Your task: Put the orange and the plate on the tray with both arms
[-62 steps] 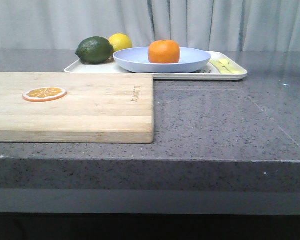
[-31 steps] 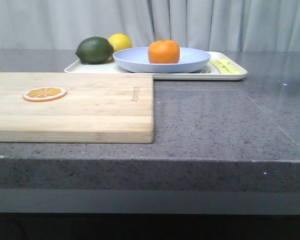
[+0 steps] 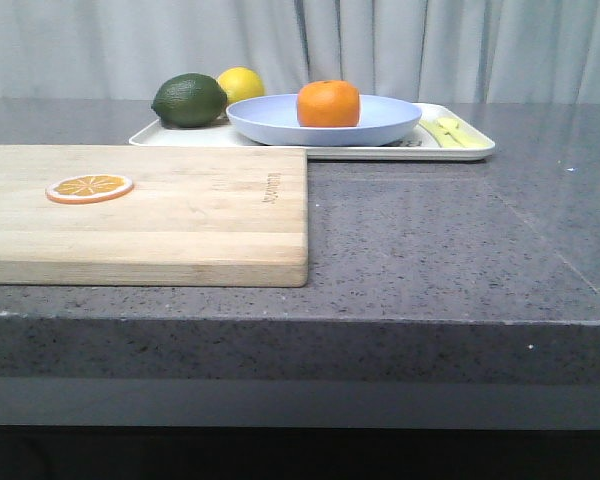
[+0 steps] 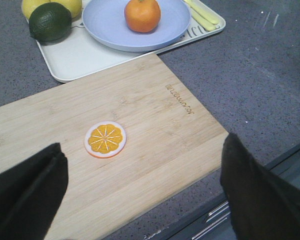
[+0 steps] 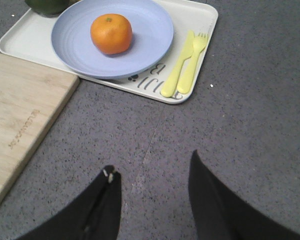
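The orange (image 3: 328,103) sits on the pale blue plate (image 3: 380,118), itself resting on the cream tray (image 3: 460,152) at the far side of the surface, both hands spread and empty, suggesting the placing is done and only withdrawal remains.

Grey curtain (image 3: 400,45) behind speckled grey counter (image 3: 450,240).

I'm getting soft, even, diffuse light, sharp views, faint shadow under the orange (image 5: 111,33), slight countertop (image 3: 430,240) sheen.
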Robot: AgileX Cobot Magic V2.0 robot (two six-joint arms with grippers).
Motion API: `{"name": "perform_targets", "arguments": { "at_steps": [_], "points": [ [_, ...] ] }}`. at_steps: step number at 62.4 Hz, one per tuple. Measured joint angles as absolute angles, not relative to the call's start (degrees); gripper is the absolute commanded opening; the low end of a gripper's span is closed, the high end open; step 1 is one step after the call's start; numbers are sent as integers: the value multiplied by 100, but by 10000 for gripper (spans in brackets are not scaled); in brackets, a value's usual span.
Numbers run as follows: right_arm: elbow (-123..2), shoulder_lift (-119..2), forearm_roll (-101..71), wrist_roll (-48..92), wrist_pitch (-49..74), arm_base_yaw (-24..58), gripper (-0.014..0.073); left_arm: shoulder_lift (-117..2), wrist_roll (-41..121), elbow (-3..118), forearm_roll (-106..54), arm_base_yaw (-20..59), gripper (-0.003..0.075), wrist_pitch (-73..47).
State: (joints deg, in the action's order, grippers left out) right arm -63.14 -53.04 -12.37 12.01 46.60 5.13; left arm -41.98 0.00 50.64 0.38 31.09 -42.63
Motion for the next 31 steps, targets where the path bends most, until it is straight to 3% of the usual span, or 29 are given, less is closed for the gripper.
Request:
{"name": "perform_targets", "arguments": {
  "at_steps": [15,31],
  "points": [
    [-4516,-3524,-1113,1239,4403,513,343,-4198,0,5064,38,3109,607,-4263],
    [-3547,-1837,-1113,1239,4438,513,343,-4198,0,5064,38,3109,607,-4263]
  ]
}}
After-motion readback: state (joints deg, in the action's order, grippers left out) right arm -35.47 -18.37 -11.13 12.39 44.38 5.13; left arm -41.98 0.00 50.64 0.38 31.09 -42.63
